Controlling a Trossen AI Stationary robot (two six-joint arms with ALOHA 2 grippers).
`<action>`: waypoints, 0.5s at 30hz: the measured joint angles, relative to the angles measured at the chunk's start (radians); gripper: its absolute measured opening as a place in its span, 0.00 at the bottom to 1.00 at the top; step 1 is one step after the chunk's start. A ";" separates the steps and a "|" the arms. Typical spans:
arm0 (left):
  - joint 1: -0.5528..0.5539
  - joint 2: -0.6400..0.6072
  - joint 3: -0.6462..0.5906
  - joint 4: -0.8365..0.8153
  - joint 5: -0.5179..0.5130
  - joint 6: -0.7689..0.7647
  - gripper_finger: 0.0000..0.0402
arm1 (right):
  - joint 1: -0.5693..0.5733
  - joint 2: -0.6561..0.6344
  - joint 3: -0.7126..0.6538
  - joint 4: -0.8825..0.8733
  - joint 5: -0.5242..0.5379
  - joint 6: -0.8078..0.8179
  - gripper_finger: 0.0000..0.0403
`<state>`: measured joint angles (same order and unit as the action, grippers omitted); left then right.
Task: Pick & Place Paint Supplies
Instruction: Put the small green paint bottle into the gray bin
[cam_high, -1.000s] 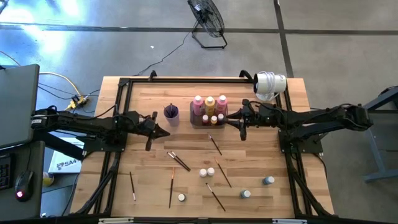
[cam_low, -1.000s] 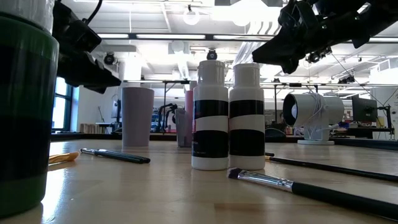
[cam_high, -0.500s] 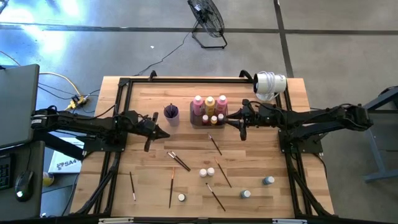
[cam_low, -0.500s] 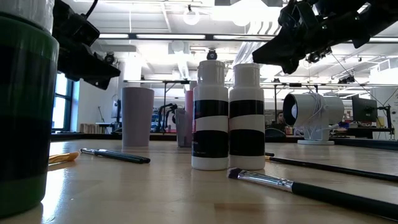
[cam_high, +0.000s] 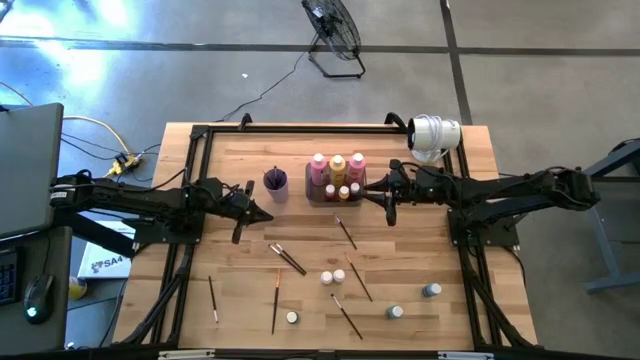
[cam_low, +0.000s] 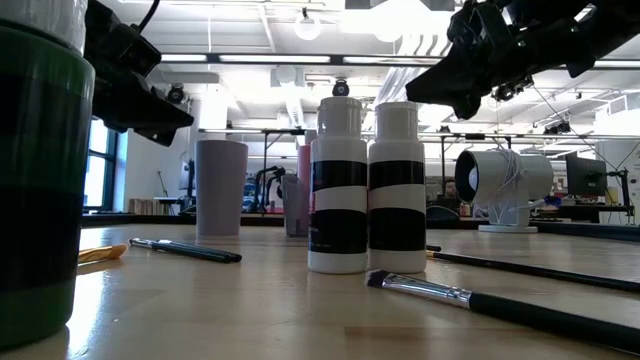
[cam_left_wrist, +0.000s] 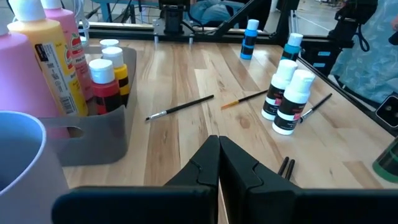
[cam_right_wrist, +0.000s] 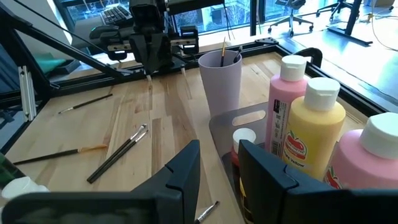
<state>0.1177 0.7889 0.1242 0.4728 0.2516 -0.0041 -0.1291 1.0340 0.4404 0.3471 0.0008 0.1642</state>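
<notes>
- Wooden surface carries all the paint supplies; both arms hang above it with nothing in their grasp.
- Left end effector sits over the surface just left of centre, below the purple cup in the high view; its fingers are pressed together, closed on nothing.
- Right end effector hovers just beside the right end of the dark grey tray; its fingers stand apart, with a clear gap and nothing between them.
- Tall pink and yellow-orange bottles stand upright in the tray, with small capped bottles in front of them.
- Brushes stand in the purple cup, seen in the right wrist view.
- Loose paintbrushes lie scattered on the surface in front of the tray.
- Two small white-capped bottles stand touching near centre front.
- Other small bottles stand well apart toward the front edge, right and left of centre.
</notes>
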 joint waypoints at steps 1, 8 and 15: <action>0.000 0.000 0.000 -0.003 0.000 -0.001 0.00 | 0.000 0.000 0.000 -0.001 0.000 0.000 0.25; 0.000 0.000 0.000 0.001 0.005 -0.008 0.00 | 0.000 0.000 0.000 -0.062 0.000 0.049 0.25; 0.000 0.000 0.000 0.011 0.069 0.056 0.00 | 0.000 0.000 0.000 -0.078 0.000 0.078 0.25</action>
<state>0.1177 0.7891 0.1242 0.4837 0.3202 0.0517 -0.1291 1.0344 0.4400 0.2693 0.0006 0.2425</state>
